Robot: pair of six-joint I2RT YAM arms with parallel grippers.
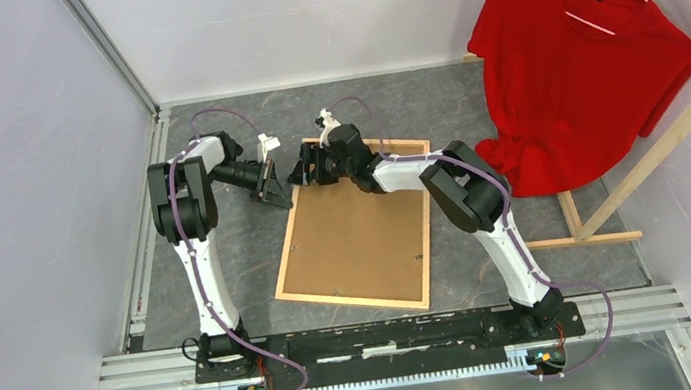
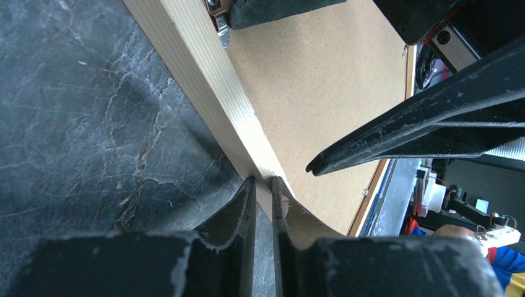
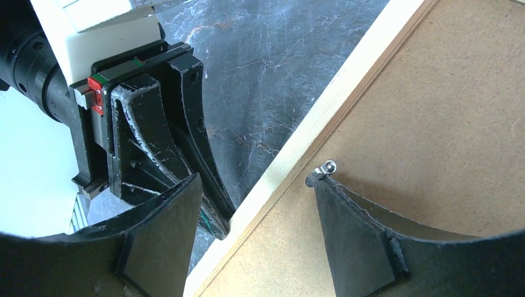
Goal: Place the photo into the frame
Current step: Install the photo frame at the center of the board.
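The frame (image 1: 352,239) lies face down on the grey table, its brown fibreboard back up. My left gripper (image 1: 279,196) is at the far end of the frame's left rail. In the left wrist view it (image 2: 263,180) is nearly shut, with its fingertips against the outer side of that light wooden rail (image 2: 204,80). My right gripper (image 1: 303,172) hovers over the same far-left corner. Its jaws (image 3: 256,179) stand open across the rail and the fibreboard back (image 3: 433,124), with one fingertip beside a small metal tab (image 3: 325,168). The photo is out of view.
A red T-shirt (image 1: 576,64) hangs on a hanger from a wooden-beam rack (image 1: 676,131) at the back right. Grey enclosure walls stand to the left and behind. A metal rail (image 1: 390,335) carrying both arm bases runs along the near edge.
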